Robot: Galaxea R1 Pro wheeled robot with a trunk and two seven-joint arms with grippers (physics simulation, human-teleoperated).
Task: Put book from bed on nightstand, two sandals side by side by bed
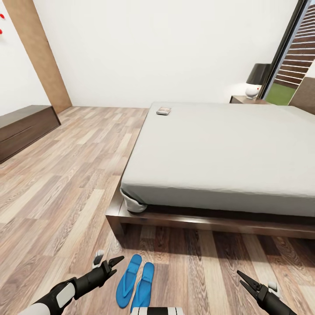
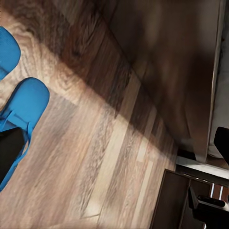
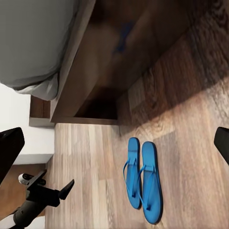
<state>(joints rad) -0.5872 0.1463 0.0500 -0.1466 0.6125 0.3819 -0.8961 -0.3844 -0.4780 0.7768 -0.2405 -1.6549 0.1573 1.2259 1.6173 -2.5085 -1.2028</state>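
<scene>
Head view: both blue sandals (image 1: 135,283) lie side by side on the floor (image 1: 65,192) beside the bed (image 1: 218,153); the book (image 1: 163,111) rests on its mattress; left gripper (image 1: 114,264) and right gripper (image 1: 244,280) hover open-jawed.

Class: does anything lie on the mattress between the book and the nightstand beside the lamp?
Nothing visible does: the book lies on bare mattress, and the stretch toward the nightstand holds nothing else.
</scene>
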